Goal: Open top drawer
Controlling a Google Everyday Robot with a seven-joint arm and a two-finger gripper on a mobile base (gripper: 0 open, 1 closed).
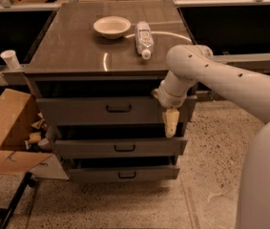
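Looking down on a dark table (67, 56) with three grey drawers stacked beneath its slab. Finding the top drawer (77, 111) directly under the slab, tallest and widest of the three, with a small black bar handle (119, 108) at the centre of its flat front and a dark gap along its upper edge. Cannot tell from this angle whether shut or pulled slightly out. Below it, seeing the middle drawer (87, 148) and the bottom drawer (91, 174), both shallower and narrower, each with a like black handle.

Spotting the pincer (171, 127) at the right end of the top drawer's front, pale yellowish, pointing down, reaching past the drawer's lower edge, well to the right of the handle and not on it. It is spread wide, but cannot tell whether touching the front or just ahead of it. Tracing the white arm (230, 82) from the pincer up and away to the right, past the table's front right corner, to a bulky white body (263, 175) at the right edge.

On the table, noting a pale bowl (111, 26) upright near the back and, just to its right and apart from it, a clear plastic bottle (144, 37) lying on its side, cap toward the front. Left of the table, noting a white paper cup (10, 59) standing upright and, lower down, an open cardboard box (3, 128) on the speckled floor (211, 190), just beside the table's left side.
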